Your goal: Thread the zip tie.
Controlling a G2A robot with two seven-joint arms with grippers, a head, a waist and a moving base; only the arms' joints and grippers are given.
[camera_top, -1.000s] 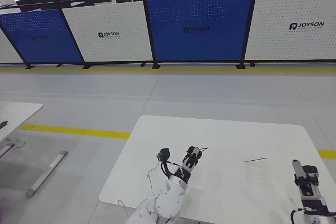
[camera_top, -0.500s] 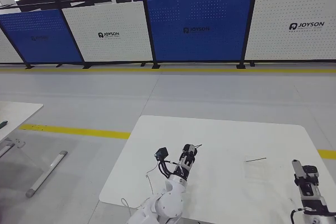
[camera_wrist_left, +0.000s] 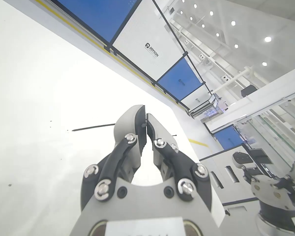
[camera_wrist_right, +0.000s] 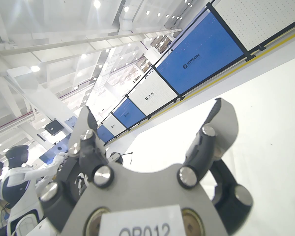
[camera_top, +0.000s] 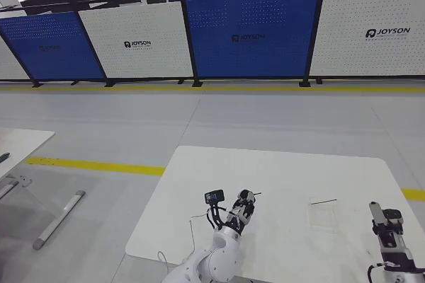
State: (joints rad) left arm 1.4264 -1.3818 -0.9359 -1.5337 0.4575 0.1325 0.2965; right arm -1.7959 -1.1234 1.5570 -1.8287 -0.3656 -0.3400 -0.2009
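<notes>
The left gripper (camera_wrist_left: pixel 146 121) is clenched on a thin black plastic zip tie (camera_wrist_left: pixel 93 126). The strip crosses between the pads, with a long end running out past one finger and a short tip past the other. In the top view this left gripper (camera_top: pixel 244 199) hangs over the near part of the flat white table (camera_top: pixel 297 166), and the held tie (camera_top: pixel 256 192) pokes out just beside its jaws.

The right gripper (camera_wrist_right: pixel 153 108) is released, its fingers spread wide. In the top view the right gripper (camera_top: pixel 380 212) sits at the table's near right corner, well apart from the left jaws.

Between the two pairs of jaws and a little farther out, a second thin black zip tie (camera_top: pixel 324 202) lies flat on the table, touching neither. A faint clear rectangular outline (camera_top: pixel 323 214) lies just beside it. I cannot tell what it is or whether it holds anything.
</notes>
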